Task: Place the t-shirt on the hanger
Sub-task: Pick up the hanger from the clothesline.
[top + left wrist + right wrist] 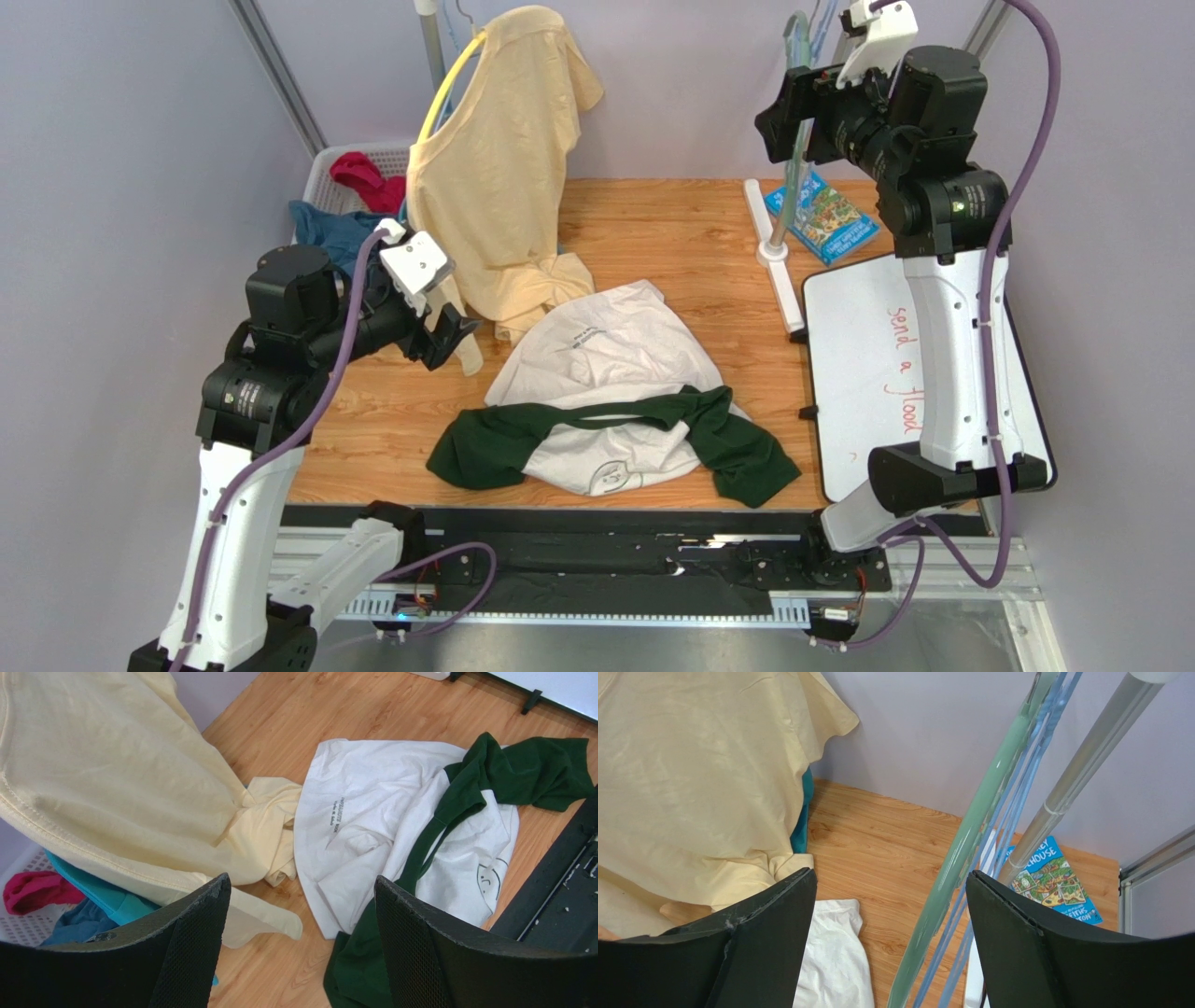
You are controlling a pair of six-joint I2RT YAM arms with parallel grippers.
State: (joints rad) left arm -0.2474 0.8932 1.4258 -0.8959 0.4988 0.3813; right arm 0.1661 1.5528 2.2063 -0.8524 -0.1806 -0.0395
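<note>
1. White cloth with dark green sleeves and collar: the t-shirt (603,357) lies crumpled on the wooden table (673,238), at the lower centre of the overhead view.
2. It is folded over itself. The green sleeves splay out to the left and right along its lower edge, and a small round print shows on the white fold between them. A short line of dark lettering sits higher up on the white part.
3. Its upper left edge touches the trailing end of a pale yellow-tan shirt (505,168), which hangs from a yellow hanger (456,77) at the top of the frame.
4. The hanger (976,819), thin and pale green, hangs steeply at the upper right, well apart from the t-shirt. It is bunched with light blue hangers (1011,791) beside a metal pole (1081,763).
5. The right gripper (891,875) is raised high, its arm stretched up along the right side of the overhead view. Its jaws are spread wide with the green hanger passing between them, nearer the finger on the frame's right. I cannot tell whether that finger touches it, and nothing is clamped.
6. The left gripper (302,880) hovers above the table at the left. It points toward the t-shirt and the yellow shirt's tail, with its elbow bent. Its jaws are apart and grasp nothing.
7. A white basket (330,168) of red and blue clothes sits at the upper left. A blue book (828,217) and a whiteboard (898,378) lie at the right.
</note>
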